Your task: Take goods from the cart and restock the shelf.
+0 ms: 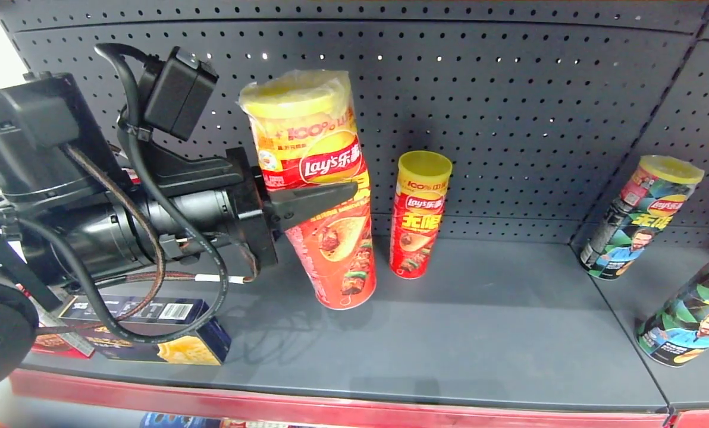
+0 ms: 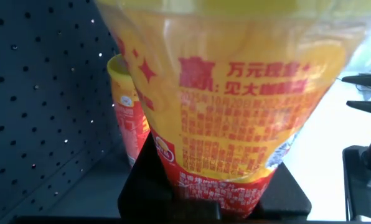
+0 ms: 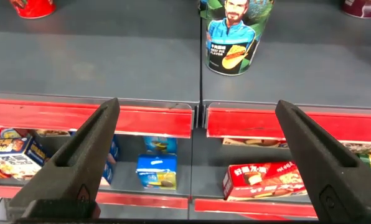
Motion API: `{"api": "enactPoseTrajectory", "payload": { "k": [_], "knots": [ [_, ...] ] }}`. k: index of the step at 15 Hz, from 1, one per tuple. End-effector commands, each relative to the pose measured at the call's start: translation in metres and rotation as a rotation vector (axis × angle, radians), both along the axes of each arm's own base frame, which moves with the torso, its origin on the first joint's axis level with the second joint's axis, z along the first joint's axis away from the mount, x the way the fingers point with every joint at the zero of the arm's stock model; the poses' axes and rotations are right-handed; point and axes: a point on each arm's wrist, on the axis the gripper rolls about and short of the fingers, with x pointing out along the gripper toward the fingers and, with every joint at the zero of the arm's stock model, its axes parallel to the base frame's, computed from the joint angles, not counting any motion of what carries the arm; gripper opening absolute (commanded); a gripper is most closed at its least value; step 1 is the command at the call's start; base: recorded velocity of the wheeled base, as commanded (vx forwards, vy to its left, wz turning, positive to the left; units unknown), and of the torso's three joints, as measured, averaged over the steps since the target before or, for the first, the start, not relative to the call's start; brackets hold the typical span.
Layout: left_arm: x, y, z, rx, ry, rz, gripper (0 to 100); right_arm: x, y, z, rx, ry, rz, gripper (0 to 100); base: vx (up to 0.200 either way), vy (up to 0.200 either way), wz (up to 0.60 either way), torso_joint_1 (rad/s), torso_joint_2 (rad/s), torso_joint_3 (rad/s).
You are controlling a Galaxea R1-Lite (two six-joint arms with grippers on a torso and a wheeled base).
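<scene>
Stock at the far left was a blue box (image 1: 152,339), lying flat near the front of the shelf (image 1: 479,333) and partly under the left arm. Beside it the left hand (image 1: 322,199) was clamped on a tall red can (image 1: 307,131). One finger crossed the can's front about mid-height and the other was hidden behind it. Gripping at the waist rather than by the plastic-wrapped yellow lid looked sensible to me, as a long can held that way is less likely to swing. The can leaned a little with its base down at the shelf board, though I could not tell whether it touched.

Just to its right, nearer the pegboard back (image 1: 509,119), a shorter red can (image 1: 420,214) stood upright. I judged the tall one was meant to go beside its like. Well apart to the right, past the shelf joint, two green cans (image 1: 640,220) stood in their own section.

The left wrist view looked along the held can from the hand's own base. It showed the can seated deep between the dark fingers, which the head view hid. The head view, in turn, showed the clear gap between the two red cans.

The right wrist view showed the right hand (image 3: 197,106) spread wide and holding nothing. It was out in front of the red shelf edge (image 3: 142,118), facing one of the green cans, with packets (image 3: 157,171) on a lower shelf beneath.
</scene>
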Motion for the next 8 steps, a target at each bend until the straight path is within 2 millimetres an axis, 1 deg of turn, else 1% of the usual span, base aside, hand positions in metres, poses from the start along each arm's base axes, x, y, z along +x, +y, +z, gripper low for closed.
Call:
{"api": "enactPoseTrajectory", "payload": {
  "k": [1,3,8],
  "knots": [
    [-0.0004,-0.0002,0.0008,-0.002,-0.001,0.0,0,0.0001,0.0,-0.0001,-0.002,0.002,0.002,100,0.0,0.0,0.0,0.0,0.0,0.0],
    [-0.0005,-0.0001,0.003,-0.009,-0.002,0.001,0,0.0,0.0,0.0,-0.002,-0.001,0.002,100,0.0,0.0,0.0,0.0,0.0,0.0],
    [-0.0001,0.0008,-0.0007,-0.008,0.007,0.011,0,0.0,0.0,0.0,-0.002,-0.001,0.002,100,0.0,0.0,0.0,0.0,0.0,0.0]
  ]
}}
